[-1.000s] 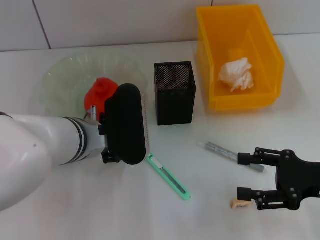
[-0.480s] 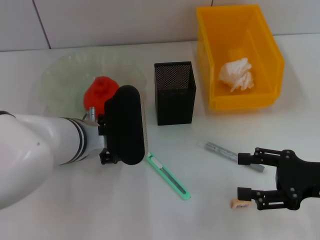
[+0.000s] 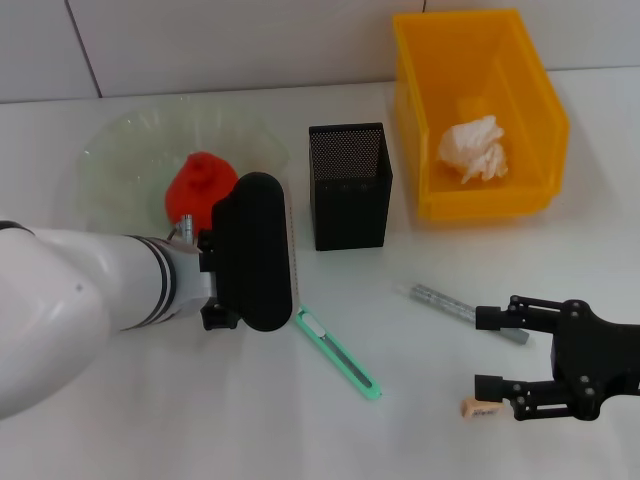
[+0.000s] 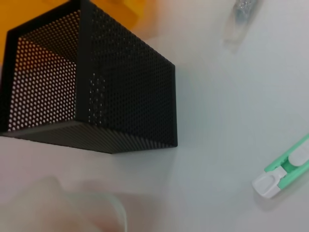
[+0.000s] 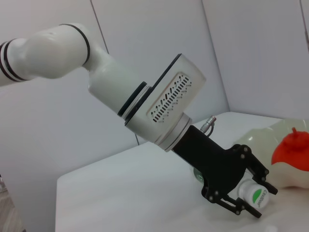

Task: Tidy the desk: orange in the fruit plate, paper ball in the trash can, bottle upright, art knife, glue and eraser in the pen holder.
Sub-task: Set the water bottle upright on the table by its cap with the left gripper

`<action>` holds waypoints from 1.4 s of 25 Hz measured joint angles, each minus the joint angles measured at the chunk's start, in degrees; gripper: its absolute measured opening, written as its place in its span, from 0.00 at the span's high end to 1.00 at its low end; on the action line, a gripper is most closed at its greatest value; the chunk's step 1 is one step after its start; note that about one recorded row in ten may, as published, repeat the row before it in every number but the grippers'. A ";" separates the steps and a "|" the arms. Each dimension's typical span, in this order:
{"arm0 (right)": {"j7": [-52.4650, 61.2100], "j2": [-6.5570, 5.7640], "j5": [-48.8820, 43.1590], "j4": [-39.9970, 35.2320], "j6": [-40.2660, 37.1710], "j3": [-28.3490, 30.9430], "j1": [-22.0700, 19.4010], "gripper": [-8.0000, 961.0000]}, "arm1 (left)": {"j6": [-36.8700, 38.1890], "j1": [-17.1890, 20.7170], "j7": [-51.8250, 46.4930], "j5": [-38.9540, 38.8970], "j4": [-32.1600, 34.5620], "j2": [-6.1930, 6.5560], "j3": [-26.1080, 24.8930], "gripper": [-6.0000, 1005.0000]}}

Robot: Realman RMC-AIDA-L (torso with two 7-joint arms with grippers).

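1. My left gripper (image 5: 251, 200) is closed on the bottle (image 5: 256, 194). In the right wrist view I can see its black fingers clamped on the white bottle near the green-marked cap, with the bottle lying tilted rather than upright.
2. In the head view the left arm's black wrist housing covers that grip. It sits at about 8 o'clock from the pen holder (image 3: 349, 185), beside the near rim of the fruit plate (image 3: 120, 150).
3. The orange (image 3: 200, 185) lies in the fruit plate, just at 11 o'clock from the wrist housing.
4. The paper ball (image 3: 472, 148) is inside the yellow trash can (image 3: 420, 110), at 2 o'clock from the pen holder.
5. The green art knife (image 3: 338, 353) lies flat on the tabletop (image 3: 150, 420) at 6 o'clock from the pen holder, apart from it.
6. The glue (image 3: 450, 305) lies on the tabletop at 4 o'clock from the pen holder, its far end near the right gripper's upper finger.
7. My right gripper (image 3: 487, 350) is low over the tabletop with its fingers spread apart and nothing between them.
8. The eraser (image 3: 478, 407) sits just beside its lower finger, at 6 o'clock.
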 joint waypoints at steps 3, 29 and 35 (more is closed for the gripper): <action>0.10 0.00 0.00 0.00 0.00 0.00 0.03 0.13 | 0.58 0.00 -0.01 -0.04 0.78 0.00 -0.04 0.57; 0.17 -0.13 0.01 -0.27 -1.40 0.48 -0.14 0.13 | 16.42 9.41 -2.19 -0.81 24.63 0.27 -1.00 0.56; 0.17 -0.25 0.01 -0.26 -1.47 0.53 -0.20 0.13 | 17.60 10.13 -2.48 -0.82 27.55 0.28 -1.02 0.56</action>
